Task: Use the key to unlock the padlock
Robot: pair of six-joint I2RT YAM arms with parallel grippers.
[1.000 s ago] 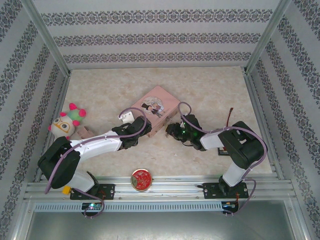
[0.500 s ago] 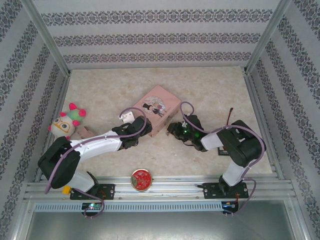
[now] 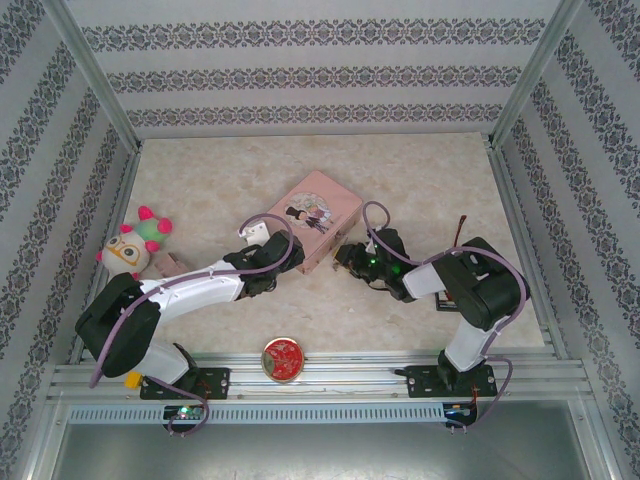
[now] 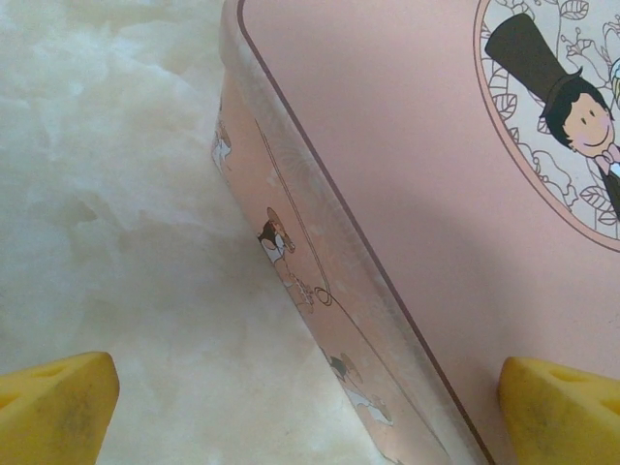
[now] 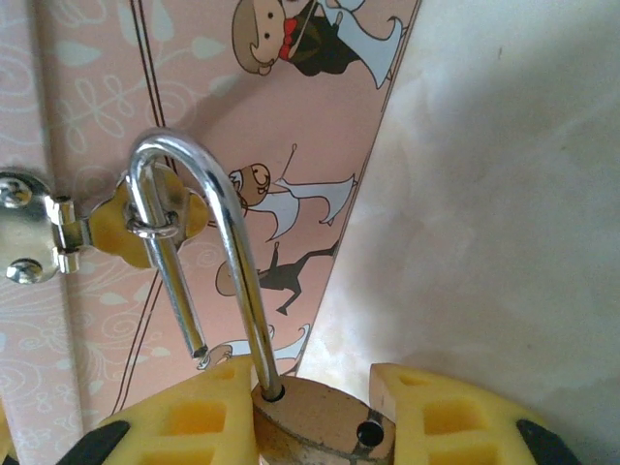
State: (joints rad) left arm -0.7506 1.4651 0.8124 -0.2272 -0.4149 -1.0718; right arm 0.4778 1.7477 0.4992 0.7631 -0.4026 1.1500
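Note:
The small brass padlock (image 5: 322, 426) sits between the yellow pads of my right gripper (image 5: 318, 409), which is shut on its body. Its silvery shackle (image 5: 237, 262) stands up from the body. The short leg is out of its hole and threaded through the ring of the metal hasp (image 5: 58, 228) on the pink tin box (image 3: 312, 215). In the top view my right gripper (image 3: 350, 258) is at the box's near right side. My left gripper (image 4: 310, 417) is open, its yellow fingertips (image 4: 58, 407) straddling the box's near left edge (image 4: 320, 271).
A plush toy (image 3: 135, 245) and a small brown block (image 3: 165, 263) lie at the left. The round red-gold tin (image 3: 283, 358) sits by the near rail. A thin dark red strip (image 3: 462, 228) lies at the right.
The right wrist has shifted slightly away from me along the box's side, still holding the padlock. The left arm has hardly moved.

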